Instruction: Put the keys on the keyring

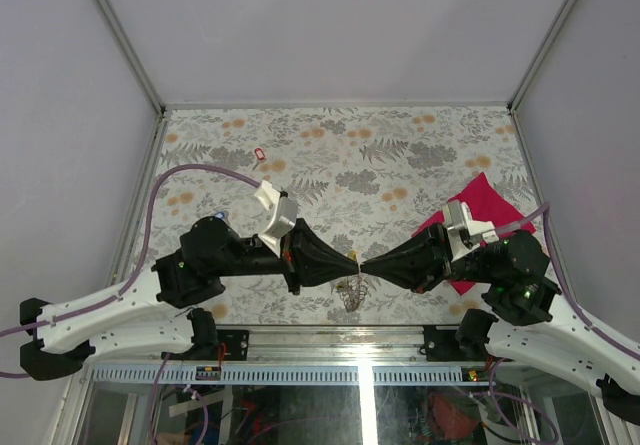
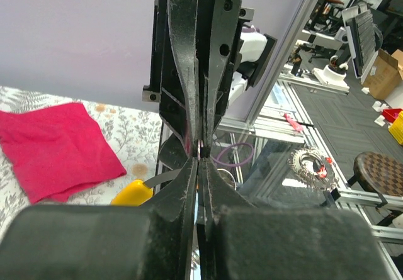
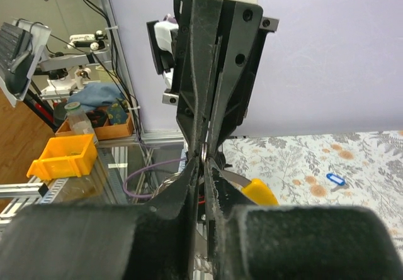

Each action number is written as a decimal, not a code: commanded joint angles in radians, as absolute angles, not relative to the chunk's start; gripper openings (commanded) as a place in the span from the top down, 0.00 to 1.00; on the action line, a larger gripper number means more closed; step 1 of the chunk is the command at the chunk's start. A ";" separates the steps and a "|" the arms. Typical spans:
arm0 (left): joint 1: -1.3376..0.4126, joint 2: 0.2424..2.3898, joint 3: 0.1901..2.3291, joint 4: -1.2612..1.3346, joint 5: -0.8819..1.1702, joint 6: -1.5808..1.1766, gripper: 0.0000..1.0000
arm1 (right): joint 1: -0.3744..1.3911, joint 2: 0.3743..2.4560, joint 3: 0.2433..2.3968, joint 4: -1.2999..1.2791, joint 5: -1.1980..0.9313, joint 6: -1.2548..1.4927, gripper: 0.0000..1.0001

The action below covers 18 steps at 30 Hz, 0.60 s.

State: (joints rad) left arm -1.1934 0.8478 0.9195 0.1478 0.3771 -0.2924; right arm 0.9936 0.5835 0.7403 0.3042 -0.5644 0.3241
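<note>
My left gripper and right gripper meet tip to tip above the table's near edge. The keyring hangs between them, its chain dangling below. In the left wrist view my left gripper is shut, with the keyring's thin edge at its tips. In the right wrist view my right gripper pinches the keyring's edge across a hairline gap. A yellow key sticks out sideways at the tips, its blade running in behind the fingers. A red key lies far back left. A blue-headed key lies on the table.
A magenta cloth lies crumpled at the right, partly under the right arm. The floral table ends at a metal rail just below the grippers. Grey walls enclose the left, right and back sides.
</note>
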 commanded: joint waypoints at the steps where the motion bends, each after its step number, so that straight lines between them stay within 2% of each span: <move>1: -1.199 0.843 1.013 0.067 0.353 -0.260 1.00 | 0.989 0.550 0.799 0.199 -0.515 0.259 0.87; 4: -1.199 0.850 1.055 -0.027 0.332 -0.240 1.00 | 0.990 0.513 0.808 0.118 -0.460 0.230 0.76; 9: -1.199 0.900 1.154 -0.233 0.287 -0.195 1.00 | 0.990 0.446 0.805 0.019 -0.382 0.198 0.67; 18: -1.207 1.004 1.258 -0.398 0.279 -0.140 1.00 | 0.990 0.426 0.822 -0.069 -0.332 0.155 0.66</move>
